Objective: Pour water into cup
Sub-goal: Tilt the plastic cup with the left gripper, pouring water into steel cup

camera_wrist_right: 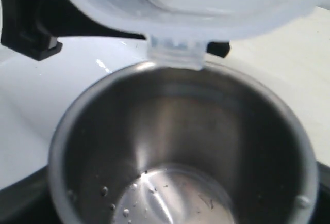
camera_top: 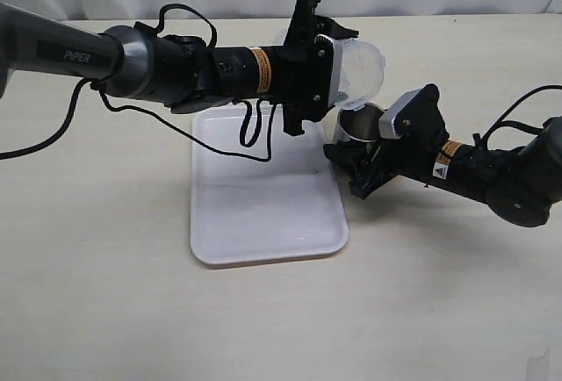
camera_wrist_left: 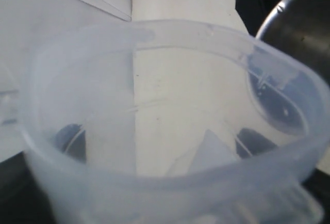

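The left gripper (camera_top: pixel 329 65) holds the tipped plastic jug (camera_top: pixel 367 63) over the cup (camera_top: pixel 356 124) that the right gripper (camera_top: pixel 373 135) holds, so one wobble could spill water (camera_wrist_right: pixel 144 190) onto the tray (camera_top: pixel 255 223).

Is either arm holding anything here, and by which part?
The left gripper holds the translucent container, fingers on opposite sides of its body below the rim. The right gripper holds the steel cup by its side wall.

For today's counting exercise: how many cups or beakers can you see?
2. The translucent plastic container is tilted in the left tool, over the white tray's far corner. The steel cup is in the right tool, just under its spout.
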`<state>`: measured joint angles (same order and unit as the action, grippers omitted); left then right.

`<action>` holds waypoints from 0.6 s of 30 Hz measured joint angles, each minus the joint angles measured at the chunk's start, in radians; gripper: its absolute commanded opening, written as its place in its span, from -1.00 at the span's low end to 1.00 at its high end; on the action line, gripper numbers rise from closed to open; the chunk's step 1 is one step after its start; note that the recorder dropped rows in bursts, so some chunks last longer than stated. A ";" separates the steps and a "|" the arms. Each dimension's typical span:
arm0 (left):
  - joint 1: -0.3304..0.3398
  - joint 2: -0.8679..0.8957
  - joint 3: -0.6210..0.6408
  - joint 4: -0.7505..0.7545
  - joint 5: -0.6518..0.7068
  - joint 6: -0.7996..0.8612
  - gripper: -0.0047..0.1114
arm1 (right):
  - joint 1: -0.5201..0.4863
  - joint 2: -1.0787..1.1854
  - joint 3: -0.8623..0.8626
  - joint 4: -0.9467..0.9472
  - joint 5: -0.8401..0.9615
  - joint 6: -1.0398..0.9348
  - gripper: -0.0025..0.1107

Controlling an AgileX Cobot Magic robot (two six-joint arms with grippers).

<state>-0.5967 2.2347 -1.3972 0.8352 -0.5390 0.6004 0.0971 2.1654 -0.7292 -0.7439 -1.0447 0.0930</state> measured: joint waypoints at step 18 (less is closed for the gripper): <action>0.000 0.000 0.000 0.000 0.000 0.192 -0.92 | 0.000 0.000 0.000 0.000 0.000 0.000 -0.88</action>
<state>-0.5967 2.2347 -1.3972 0.8352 -0.5390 0.7928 0.0971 2.1654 -0.7292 -0.7439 -1.0447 0.0930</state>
